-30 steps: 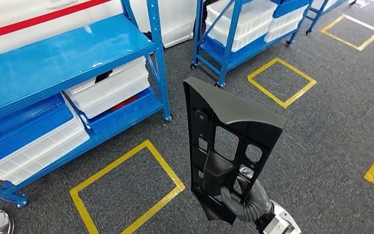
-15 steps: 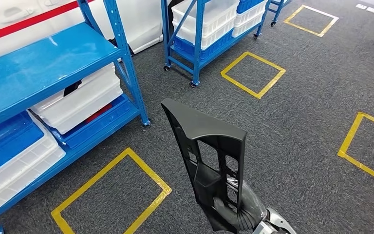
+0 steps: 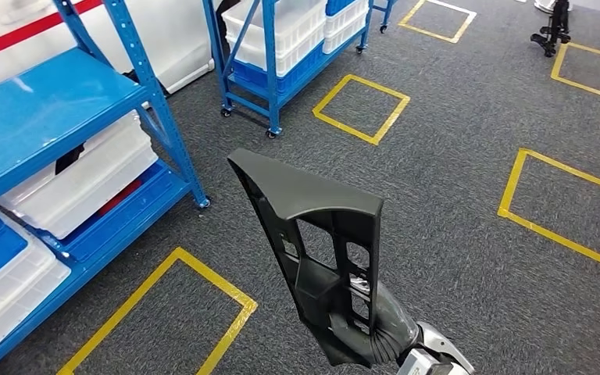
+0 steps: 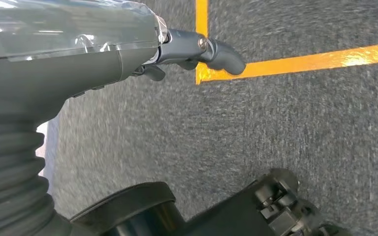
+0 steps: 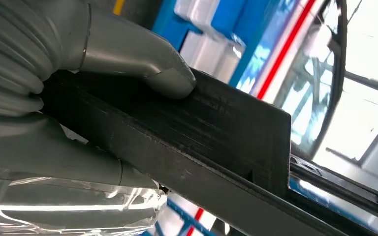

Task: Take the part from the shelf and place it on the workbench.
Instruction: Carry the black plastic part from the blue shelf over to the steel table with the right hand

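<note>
One black plastic part (image 3: 316,234) stands nearly upright in the head view, held from below by the right hand (image 3: 375,332), whose grey fingers wrap its lower end. The part is a long panel with several rectangular cut-outs and a solid slanted cap at its top, and it leans a little toward the shelving. From the right wrist camera the grip is plain: the thick grey thumb (image 5: 147,61) presses flat on one face of the part (image 5: 216,128) while the palm backs the opposite side, so the hand is clamped firmly on it.

The left hand (image 4: 128,54) hangs over the grey carpet (image 4: 275,132), its fingers held open, nearly straight, with nothing between them (one dark fingertip crosses a corner of yellow floor tape (image 4: 305,61)).

Around the part lies grey carpet (image 3: 453,195) marked with yellow taped squares (image 3: 363,109). To the robot's left stands a blue shelf rack (image 3: 55,117) carrying white bins (image 3: 78,183) and a blue tray on its lower level. A second blue rack (image 3: 273,55) on castors, farther off, is stacked with white and blue bins.
</note>
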Action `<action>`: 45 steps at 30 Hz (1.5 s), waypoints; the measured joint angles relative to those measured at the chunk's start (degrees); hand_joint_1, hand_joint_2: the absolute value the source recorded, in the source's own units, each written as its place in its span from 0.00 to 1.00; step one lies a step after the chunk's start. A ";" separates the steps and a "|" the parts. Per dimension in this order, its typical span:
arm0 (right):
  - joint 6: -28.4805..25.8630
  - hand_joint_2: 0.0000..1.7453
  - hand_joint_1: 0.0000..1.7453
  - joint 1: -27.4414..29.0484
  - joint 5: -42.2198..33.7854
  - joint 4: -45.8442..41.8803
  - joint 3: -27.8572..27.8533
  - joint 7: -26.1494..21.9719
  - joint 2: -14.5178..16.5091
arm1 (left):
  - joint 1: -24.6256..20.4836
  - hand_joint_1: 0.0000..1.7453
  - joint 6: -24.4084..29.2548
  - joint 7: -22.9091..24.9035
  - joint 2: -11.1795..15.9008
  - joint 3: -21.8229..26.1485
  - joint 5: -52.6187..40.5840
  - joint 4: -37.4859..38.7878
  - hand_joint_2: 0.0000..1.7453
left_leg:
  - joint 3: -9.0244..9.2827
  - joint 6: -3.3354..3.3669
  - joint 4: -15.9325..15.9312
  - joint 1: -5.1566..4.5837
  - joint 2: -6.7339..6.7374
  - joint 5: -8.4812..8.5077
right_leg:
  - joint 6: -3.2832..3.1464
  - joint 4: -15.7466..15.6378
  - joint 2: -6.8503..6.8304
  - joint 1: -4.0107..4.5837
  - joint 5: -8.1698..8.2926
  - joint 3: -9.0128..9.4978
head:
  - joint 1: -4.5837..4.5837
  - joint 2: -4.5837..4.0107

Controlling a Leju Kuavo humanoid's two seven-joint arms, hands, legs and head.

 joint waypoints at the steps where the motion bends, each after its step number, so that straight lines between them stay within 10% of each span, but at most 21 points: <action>1: -0.04 1.00 1.00 -0.62 -0.61 0.22 0.10 0.03 0.00 | 0.01 0.00 0.13 0.59 -0.11 0.08 -0.21 0.00 1.00 | 0.05 -0.32 0.01 -0.09 0.51 -0.11 | -0.42 -0.48 0.14 0.26 -0.17 0.06 | 0.00 0.00; 5: -0.38 1.00 1.00 -1.05 -2.24 1.21 0.60 -0.84 -0.30 | 1.78 0.00 0.69 1.77 0.11 0.63 -0.09 0.00 1.00 | -0.61 -1.66 2.81 0.28 -0.92 -2.53 | -1.95 -0.99 2.18 0.02 0.22 0.08 | -0.01 0.00; 8: -0.54 1.00 1.00 -1.08 -2.54 1.98 0.85 -1.46 -0.98 | 3.14 0.00 0.81 1.26 0.47 1.35 0.19 -0.01 1.00 | -5.59 -2.00 13.77 0.38 -3.31 -8.02 | -2.53 -1.02 3.41 0.09 0.26 0.01 | -0.01 0.00; 10: -0.57 1.00 1.00 -1.06 -2.55 2.48 0.99 -1.53 -1.19 | 3.12 0.00 0.80 1.35 0.53 1.68 0.23 -0.02 1.00 | -7.12 -1.96 16.96 0.38 -3.40 -8.11 | -2.57 -0.96 4.43 0.21 0.22 0.07 | 0.00 0.00; 14: -0.57 1.00 1.00 -1.14 -2.55 3.01 1.09 -1.61 -1.22 | 3.59 0.00 0.74 1.77 0.65 1.80 0.22 -0.02 1.00 | -1.54 -1.29 4.09 0.57 -6.10 -0.95 | -2.21 -0.52 7.01 0.26 0.06 0.08 | 0.01 0.00; 18: -0.58 1.00 1.00 -1.24 -2.57 3.25 1.18 -1.67 -1.22 | 3.68 0.00 0.72 1.84 0.73 1.85 0.22 -0.02 1.00 | -0.35 -0.28 0.58 0.64 -6.95 -0.38 | -0.84 -0.36 8.76 0.04 0.42 -0.81 | 0.00 0.00; 21: -0.63 1.00 1.00 -1.26 -2.58 3.34 1.21 -1.71 -1.20 | 3.66 0.00 0.72 1.85 0.70 1.87 0.20 -0.02 1.00 | 0.13 0.79 -0.35 0.81 -5.36 0.18 | 0.00 2.80 6.68 0.04 -1.60 -2.39 | 0.01 0.00; 25: -0.64 1.00 1.00 -1.29 -2.59 3.74 1.25 -1.75 -0.90 | 3.85 0.00 0.72 1.89 0.79 1.94 0.18 -0.02 1.00 | 0.23 1.12 -0.42 0.55 -2.97 0.03 | 0.81 15.80 3.78 -0.45 -6.71 -8.87 | 0.01 0.00; 29: -0.64 1.00 1.00 -1.33 -2.58 3.96 1.26 -1.75 -0.89 | 3.84 0.00 0.72 1.90 0.79 1.98 0.15 -0.02 1.00 | 0.84 0.49 -0.28 0.35 -1.01 -0.64 | 0.38 4.65 1.06 -0.25 -0.62 -3.01 | 0.01 0.00; 32: -0.66 1.00 1.00 -1.45 -2.60 3.97 1.31 -1.78 -0.89 | 3.91 0.00 0.72 1.90 0.80 2.00 0.08 -0.02 1.00 | 1.18 -0.36 -0.23 -0.13 0.24 -1.17 | -0.76 -0.24 -0.78 0.56 0.04 -0.75 | 0.01 0.00; 36: -0.66 1.00 1.00 -1.44 -2.63 3.97 1.32 -1.81 -1.13 | 3.84 0.00 0.72 1.88 0.80 2.03 -0.05 -0.04 1.00 | 0.63 -1.51 2.54 0.13 -0.37 -3.69 | -2.22 -0.90 1.62 0.25 0.33 -0.58 | 0.00 0.00; 40: -0.64 1.00 1.00 -1.47 -2.65 4.01 1.35 -1.86 -1.26 | 3.56 0.00 0.72 1.75 0.81 2.08 -0.06 -0.06 1.00 | -6.00 -1.81 16.63 0.26 -3.29 -9.56 | -2.87 -0.92 3.84 0.46 0.35 -0.50 | -0.01 0.00; 42: -0.63 1.00 1.00 -1.44 -2.64 4.02 1.39 -1.86 -1.27 | 3.49 0.00 0.72 1.79 0.81 2.08 -0.06 -0.07 1.00 | -5.62 -1.62 15.19 0.27 -3.47 -7.07 | -2.87 -0.81 5.21 0.54 0.30 -0.32 | -0.01 0.00; 45: -0.63 1.00 1.00 -1.46 -2.65 4.03 1.40 -1.85 -1.27 | 3.78 0.00 0.67 1.90 0.84 2.10 -0.08 -0.05 1.00 | -0.97 -0.95 3.79 0.27 -5.72 -1.22 | -2.53 -0.49 7.16 0.62 0.18 -0.21 | 0.00 0.00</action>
